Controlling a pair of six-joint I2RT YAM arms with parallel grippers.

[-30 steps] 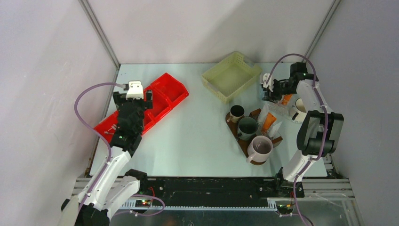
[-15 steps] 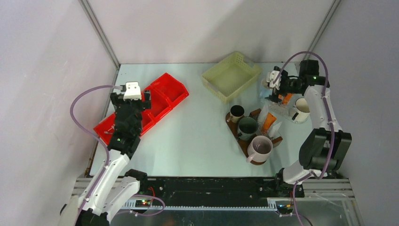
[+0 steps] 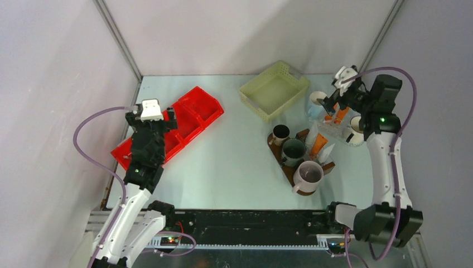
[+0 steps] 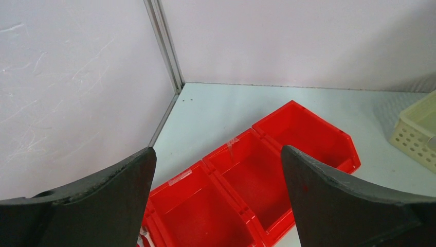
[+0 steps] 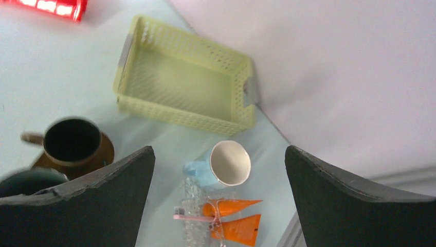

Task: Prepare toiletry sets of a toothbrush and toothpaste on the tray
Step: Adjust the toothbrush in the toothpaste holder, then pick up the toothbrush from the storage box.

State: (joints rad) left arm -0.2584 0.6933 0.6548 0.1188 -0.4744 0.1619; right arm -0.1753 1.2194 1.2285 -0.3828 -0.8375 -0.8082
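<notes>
Tray (image 3: 288, 171) is lying right of centre. Left of it, left gripper (image 4: 216, 159) is hanging over red bin (image 3: 207, 106), fingers spread, empty. Tray's carrying 3 mugs (image 3: 293, 149) + orange tube (image 3: 318, 145). Far right, right gripper (image 5: 220, 154), also spread, is hovering over 2 orange tubes (image 5: 234, 218) by pale blue mug (image 5: 226, 164).

No lettering, brand, number or sign can be read in any view; pale tape strips (image 4: 180, 177) on the red bin (image 4: 308, 131) show no legible writing.
</notes>
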